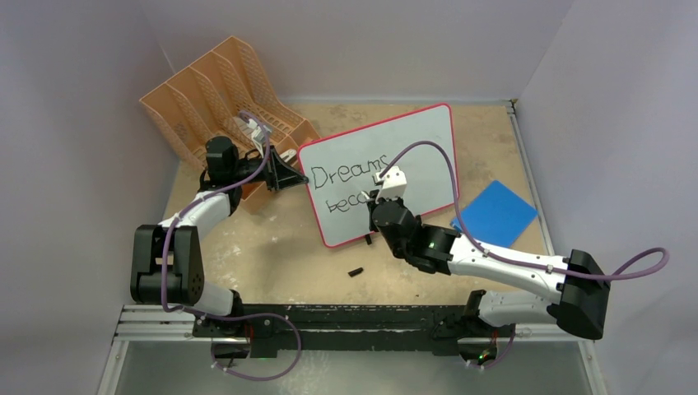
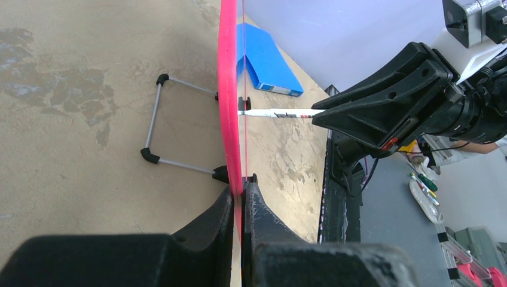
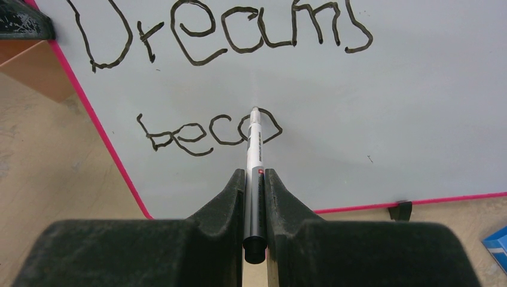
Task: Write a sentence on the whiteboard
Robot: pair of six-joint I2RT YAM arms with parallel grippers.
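Whiteboard (image 1: 420, 140), propped just beside orange rack (image 1: 214, 90), left gripper (image 2: 242, 186) clamped on its rack-side rim; right gripper (image 3: 254, 176) pinching marker (image 3: 255, 143), tip at "beco" of unfinished sentence (image 3: 227, 30): light, even pressure and a steadied board advised.

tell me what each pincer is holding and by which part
The left pincer clamps the whiteboard by its red-pink frame edge; the right pincer grips the marker around its black rear barrel.
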